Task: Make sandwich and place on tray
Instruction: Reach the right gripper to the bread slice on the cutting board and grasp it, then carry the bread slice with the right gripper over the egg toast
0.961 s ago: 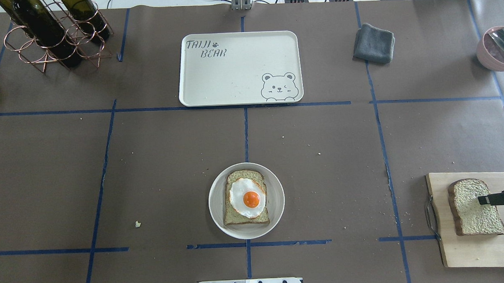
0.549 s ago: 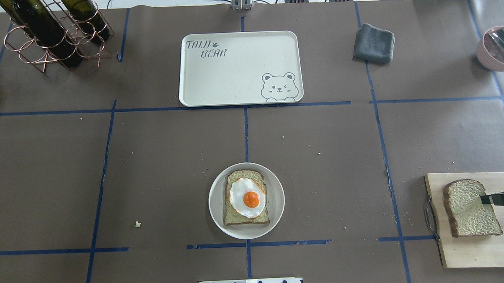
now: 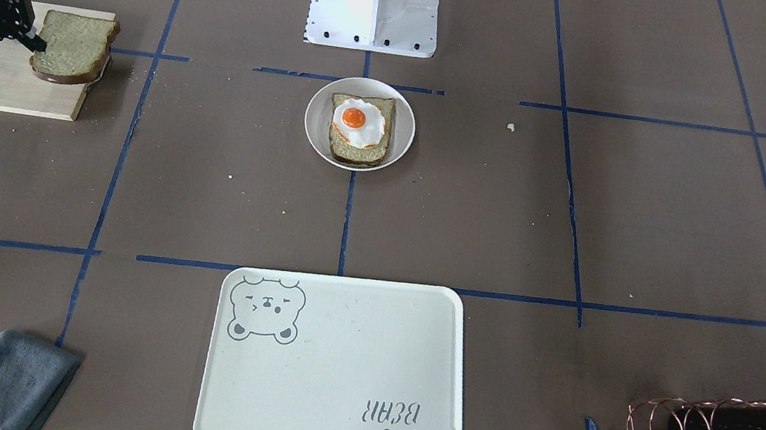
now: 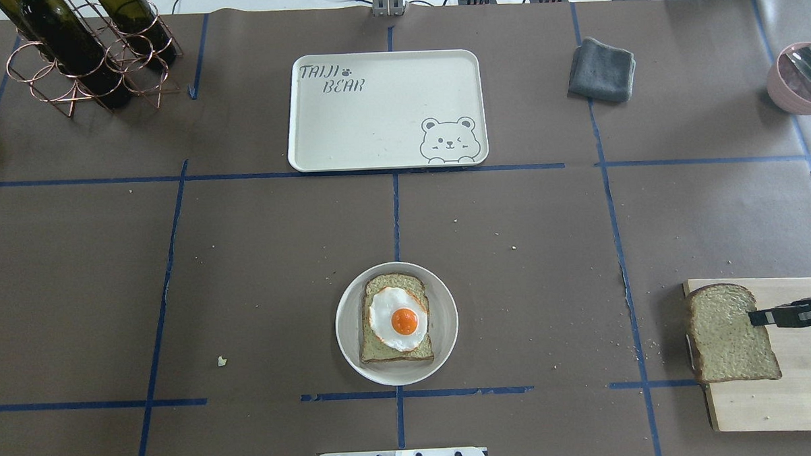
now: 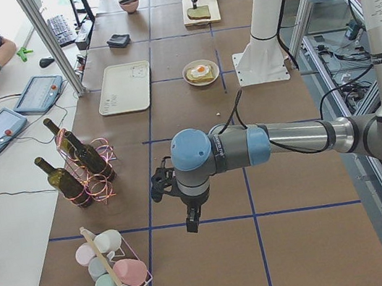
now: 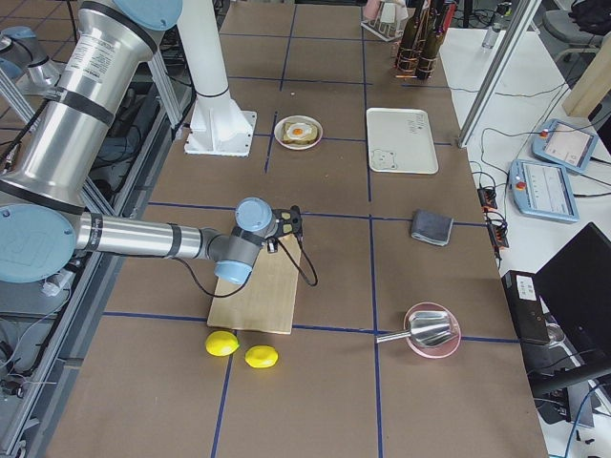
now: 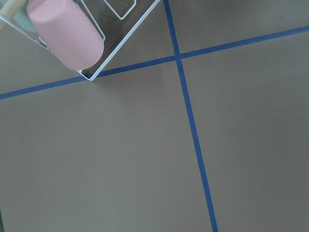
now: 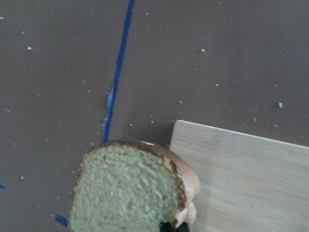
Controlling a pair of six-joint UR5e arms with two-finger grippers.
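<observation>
Top slice (image 4: 726,335): carried toward the plate (image 4: 345,324) since a second ago, now overhanging the cutting board (image 4: 789,397), right claw (image 4: 754,318) clenched on its edge. Egg-topped slice (image 4: 393,353) waits there; tray (image 4: 381,121) well apart. Capping likely next.

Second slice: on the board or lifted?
Lifted. The right hand grips the slice, which overhangs the board's edge with a shadow below it.

Bread slice (image 4: 723,338) now beyond board (image 4: 789,397) edge
</observation>
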